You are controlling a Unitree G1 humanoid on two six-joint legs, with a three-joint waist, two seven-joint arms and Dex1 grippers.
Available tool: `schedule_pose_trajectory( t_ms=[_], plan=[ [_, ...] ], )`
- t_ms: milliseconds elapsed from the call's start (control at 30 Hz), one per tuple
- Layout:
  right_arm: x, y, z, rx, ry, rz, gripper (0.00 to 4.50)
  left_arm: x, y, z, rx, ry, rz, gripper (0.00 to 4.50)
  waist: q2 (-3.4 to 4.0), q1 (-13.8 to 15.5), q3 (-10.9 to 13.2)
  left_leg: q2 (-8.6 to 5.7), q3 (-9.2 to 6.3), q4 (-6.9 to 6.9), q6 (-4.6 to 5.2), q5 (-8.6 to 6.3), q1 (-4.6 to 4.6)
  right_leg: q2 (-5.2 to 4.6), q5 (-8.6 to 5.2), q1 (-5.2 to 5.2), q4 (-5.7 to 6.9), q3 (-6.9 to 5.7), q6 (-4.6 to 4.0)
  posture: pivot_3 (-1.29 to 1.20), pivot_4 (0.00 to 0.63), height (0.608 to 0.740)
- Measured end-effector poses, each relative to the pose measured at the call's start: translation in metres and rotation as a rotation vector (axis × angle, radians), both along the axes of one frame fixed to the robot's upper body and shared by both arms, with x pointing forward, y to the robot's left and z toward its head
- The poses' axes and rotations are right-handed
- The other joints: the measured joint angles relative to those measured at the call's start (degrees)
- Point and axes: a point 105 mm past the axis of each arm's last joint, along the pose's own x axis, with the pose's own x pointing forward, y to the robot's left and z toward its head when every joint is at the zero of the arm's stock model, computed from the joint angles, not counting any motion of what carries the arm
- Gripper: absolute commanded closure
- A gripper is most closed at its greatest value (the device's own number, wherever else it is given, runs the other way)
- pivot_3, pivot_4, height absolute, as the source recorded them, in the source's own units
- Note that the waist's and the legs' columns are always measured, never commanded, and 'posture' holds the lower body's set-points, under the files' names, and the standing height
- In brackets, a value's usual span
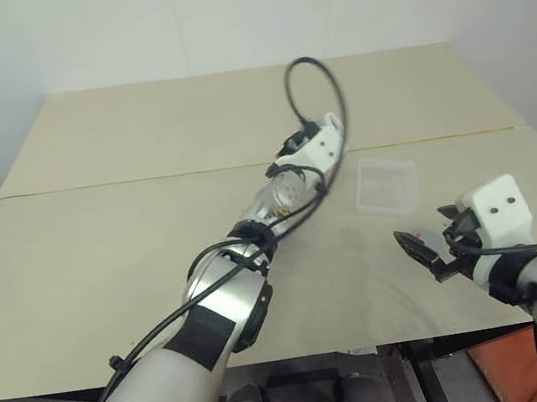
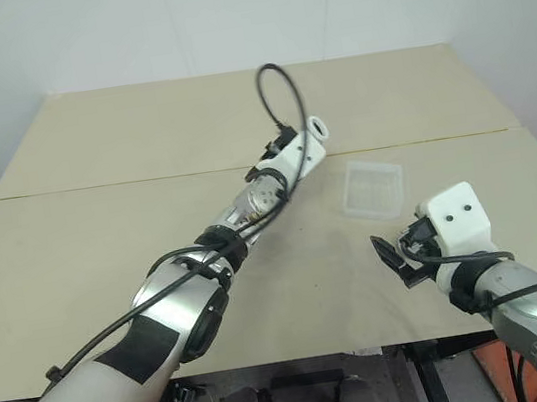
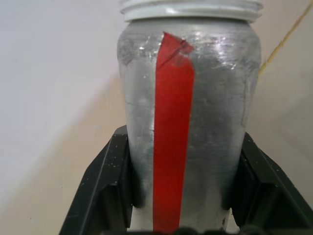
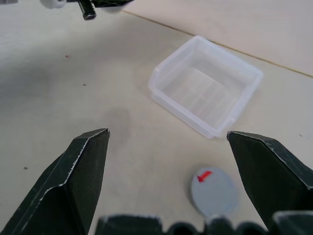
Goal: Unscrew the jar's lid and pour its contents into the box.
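- The counter is wide and bare around the work, with open room on every side of the box; its far edge and both side edges lie well away from the things, so running out of room looks unlikely.
- The left gripper is clamped on the jar, fingers on either side of the silvery body with the red stripe facing the wrist camera. The threaded mouth is bare, so the lid is already off. The arm reaches out over the counter, near the box.
- The main risk, as I judge it, is a pour that misses: the box is shallow and clear, and the jar's mouth is not seen over it, so tipping too soon would spill onto the counter.
- A slick round jar could also twist or slide in the grip as it tilts.
- The right gripper hangs low near the front edge, jaws spread wide and empty, clear of the pour path.
- The lid lies flat on the counter just in front of the right gripper, between it and the box; a careless sweep could knock it.
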Motion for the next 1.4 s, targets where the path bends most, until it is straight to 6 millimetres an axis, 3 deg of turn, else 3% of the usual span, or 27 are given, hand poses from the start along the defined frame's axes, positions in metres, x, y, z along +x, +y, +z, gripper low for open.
schedule_pose_trajectory(
  t_ms=[100,167,367,533,667,867,1067,1400],
  plan=[
    [0.002,0.003,-0.002,-0.005,0.000,0.013,0.05,0.003,0.005,0.001,-0.104,0.050,0.030,2.39,0.00,0.14,0.00,-0.01,0.01,0.01,0.00,0.00,-0.02,0.00,0.01,0.03,-0.04,-0.04,0.01,0.00,0.150,0.740],
    [0.003,0.003,-0.004,-0.009,0.001,0.011,0.05,0.002,0.005,0.001,-0.080,0.035,0.031,2.39,0.00,0.12,0.00,-0.02,0.02,0.01,0.00,0.00,-0.01,0.00,0.01,0.05,-0.03,-0.04,0.01,0.00,0.150,0.740],
    [0.005,0.007,-0.006,0.001,-0.012,0.011,0.05,-0.005,-0.009,0.005,0.456,-0.306,-0.055,2.39,0.00,0.07,0.00,-0.05,0.03,0.02,0.00,0.00,0.01,0.00,0.01,0.07,-0.02,-0.05,0.01,0.00,0.150,0.740],
    [0.000,0.015,-0.002,0.005,-0.041,0.022,0.05,-0.012,-0.027,0.024,0.753,-0.584,-0.122,2.39,0.00,0.10,0.00,-0.04,0.02,0.02,0.00,0.00,-0.02,0.00,0.00,0.05,-0.02,-0.05,0.02,0.00,0.150,0.740],
    [-0.008,0.017,-0.002,0.003,-0.046,0.019,0.05,-0.020,-0.042,0.046,0.901,-0.806,-0.175,2.39,-0.01,0.20,0.00,-0.04,0.03,0.02,0.00,-0.01,-0.03,-0.01,0.00,0.06,-0.06,-0.04,0.02,0.00,0.150,0.740],
    [-0.017,0.007,-0.010,-0.020,-0.008,-0.023,0.05,-0.025,-0.046,0.045,1.112,-0.999,-0.261,2.39,-0.01,-0.05,0.01,0.00,0.05,0.01,0.00,-0.01,-0.01,0.00,-0.01,0.02,-0.01,-0.01,0.02,0.00,0.150,0.740],
    [-0.023,0.007,-0.011,-0.019,-0.004,-0.032,0.05,-0.023,-0.042,0.058,1.172,-1.068,-0.258,2.39,-0.02,0.00,0.01,0.00,0.06,0.02,0.00,-0.01,-0.02,-0.01,-0.01,0.01,-0.02,0.00,0.02,0.00,0.150,0.740],
    [-0.025,0.005,-0.011,-0.035,-0.001,-0.039,0.05,-0.005,-0.020,0.067,0.829,-0.713,-0.118,2.39,-0.02,-0.01,0.01,0.01,0.07,0.05,0.01,-0.01,-0.03,-0.01,-0.01,0.01,0.00,0.00,0.02,0.00,0.150,0.740]
  ],
)
